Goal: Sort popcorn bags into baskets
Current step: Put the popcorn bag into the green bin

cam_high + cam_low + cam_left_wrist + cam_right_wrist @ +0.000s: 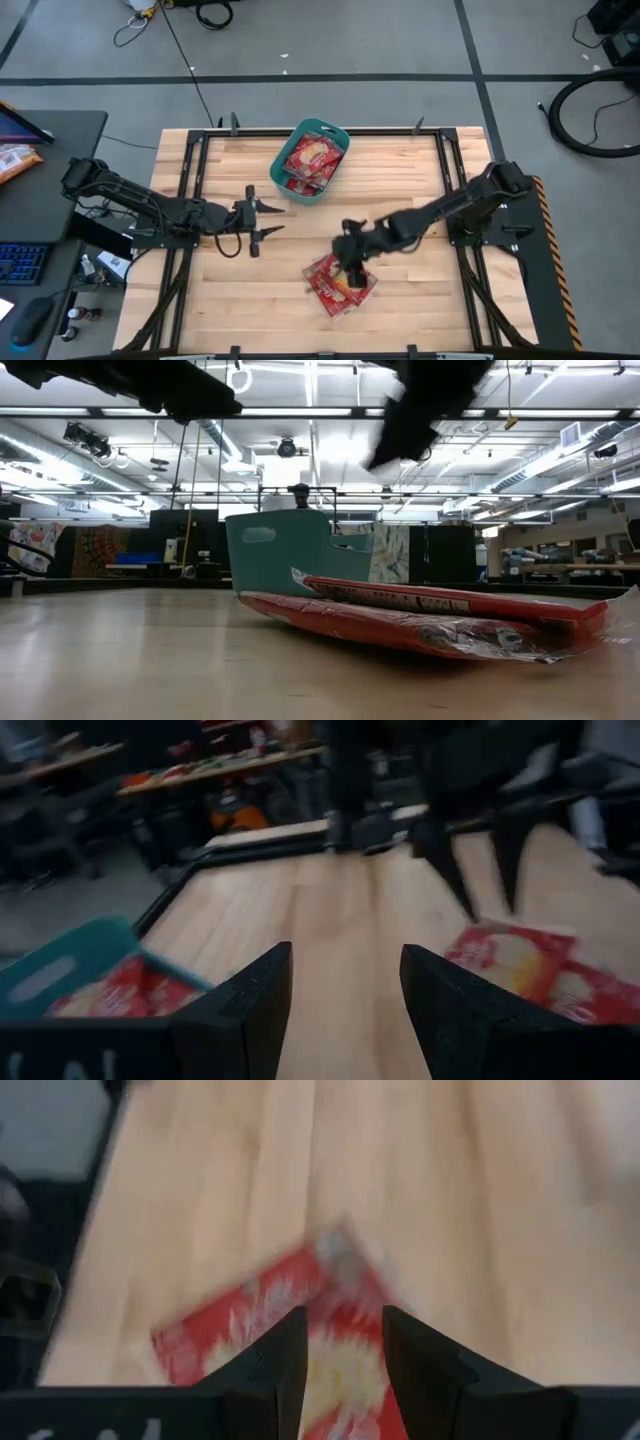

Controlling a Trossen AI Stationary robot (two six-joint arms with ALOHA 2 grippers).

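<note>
Right gripper (342,1342) hangs over the loose pile of bags (340,283) near the table's front edge, fingers parted by a narrow gap and pointing down at the red packets; nothing sits between them yet. In the right wrist view the top bag (270,1330) lies just past the fingertips, a corner pointing away from the camera. The low view shows the pile as two or three flat packets overlapping, edges lifted slightly off the wood, one with a clear crinkled end.

Left gripper (262,219) waits over bare table (220,300), between the pile and the basket (335,130), fingers partly open and empty.

The basket stands at the table's far edge, well apart from the pile, already carrying several bags (310,160).

These packets look light, thin and glossy, so they will likely slide on each other and flex when lifted. A pinch on a raised edge or corner of the top one seems the safest hold; pressing flat on the centre panel risks dragging the packet beneath along with it.
</note>
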